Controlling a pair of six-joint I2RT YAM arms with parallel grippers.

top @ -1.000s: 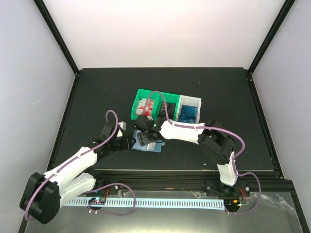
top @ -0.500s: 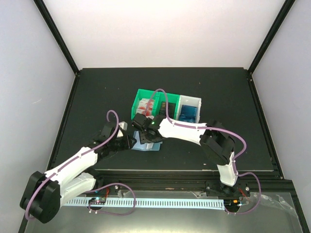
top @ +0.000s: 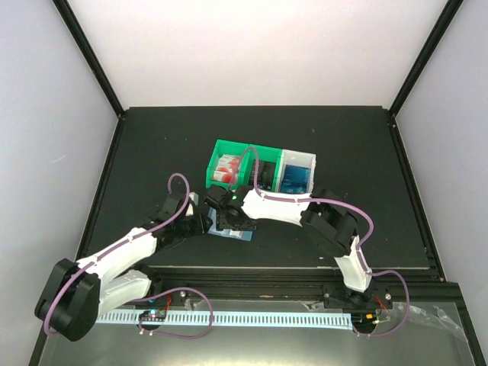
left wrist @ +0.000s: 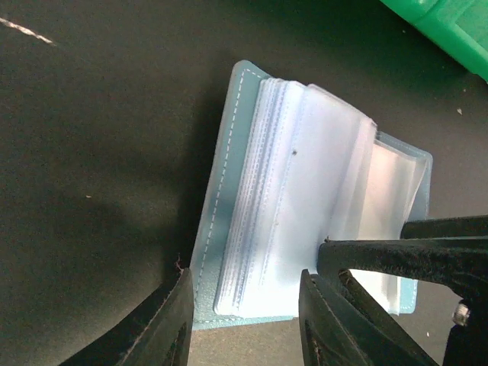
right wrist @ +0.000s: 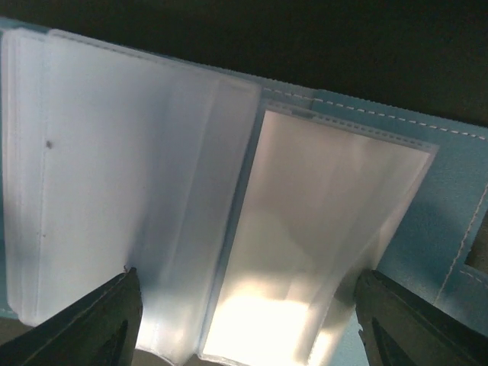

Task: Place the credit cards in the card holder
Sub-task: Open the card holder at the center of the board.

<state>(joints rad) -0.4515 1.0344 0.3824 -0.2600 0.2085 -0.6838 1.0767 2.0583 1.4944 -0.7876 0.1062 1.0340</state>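
The teal card holder (top: pixel 231 231) lies open on the black table, its clear pockets (left wrist: pixel 305 198) fanned upward. My left gripper (top: pixel 200 222) stands with its jaws partly apart at the holder's near left corner (left wrist: pixel 244 324); one finger is beside the cover's edge and the other finger (left wrist: pixel 335 320) is over the pockets. My right gripper (top: pixel 229 214) hangs wide open (right wrist: pixel 248 324) just above an empty clear pocket (right wrist: pixel 328 229), with nothing between its fingers. Its black finger (left wrist: pixel 412 255) crosses the left wrist view. Red-and-white credit cards (top: pixel 226 165) stand in the green bin (top: pixel 221 147).
A white bin (top: pixel 299 157) with blue cards (top: pixel 295 178) stands right of the green bin. The green bin's corner (left wrist: pixel 450 30) shows beyond the holder in the left wrist view. The right arm (top: pixel 282 206) stretches across in front of both bins.
My right gripper has shifted slightly toward the near edge, settling over the open holder. The left gripper has stayed at the holder's corner.
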